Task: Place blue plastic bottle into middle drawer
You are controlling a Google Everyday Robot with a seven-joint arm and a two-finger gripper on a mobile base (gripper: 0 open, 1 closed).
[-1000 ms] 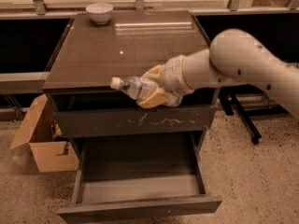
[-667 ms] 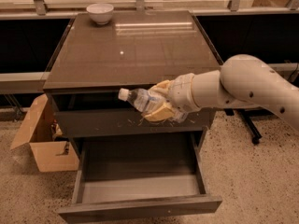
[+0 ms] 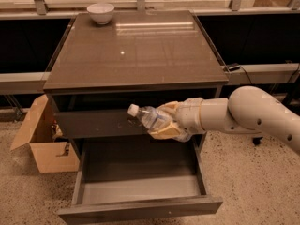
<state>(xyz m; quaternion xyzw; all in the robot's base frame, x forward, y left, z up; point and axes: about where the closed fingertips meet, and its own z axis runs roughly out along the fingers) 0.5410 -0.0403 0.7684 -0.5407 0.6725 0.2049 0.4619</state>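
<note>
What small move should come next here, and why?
Probably lower the claw straight down. It holds the blue plastic bottle tilted in front of the closed upper drawer, and the open middle drawer appears to lie just beneath it.

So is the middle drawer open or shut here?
Open: the middle drawer is pulled out, grey floor showing; the gripper holds the blue plastic bottle above it.

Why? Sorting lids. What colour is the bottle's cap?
White cap; camera view. Tool grips bottle above middle drawer.
</note>
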